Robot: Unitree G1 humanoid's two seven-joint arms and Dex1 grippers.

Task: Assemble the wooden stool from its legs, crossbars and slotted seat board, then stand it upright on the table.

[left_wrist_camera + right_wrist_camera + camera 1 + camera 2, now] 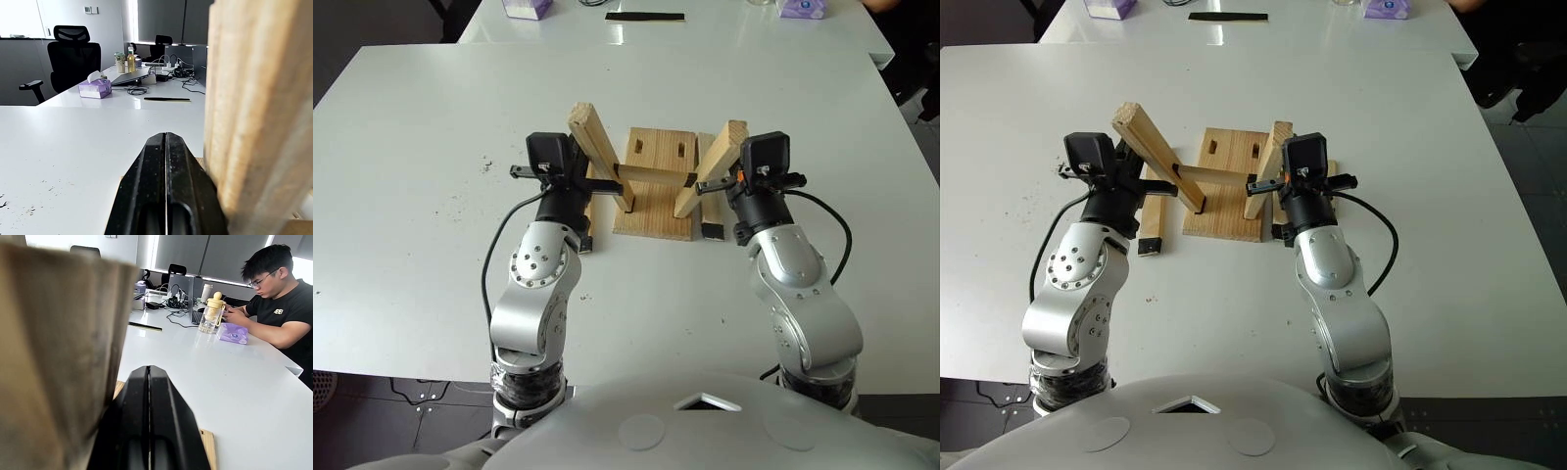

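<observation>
On the broad white table [431, 147], dead ahead at twelve o'clock, the pale slotted wooden seat board [658, 147] lies flat. I judge that keeps its slots facing up for the legs. Two light wooden plank legs lean over it, the left leg [595, 137] at its nine o'clock and the right leg [722, 152] at three, joined by a thin wooden crossbar [656, 173]. My left gripper [166, 147] and right gripper [149, 377] each have their black fingers pressed together just beside a leg's outer face. I'd say they are bracing the frame rather than pinching it.
</observation>
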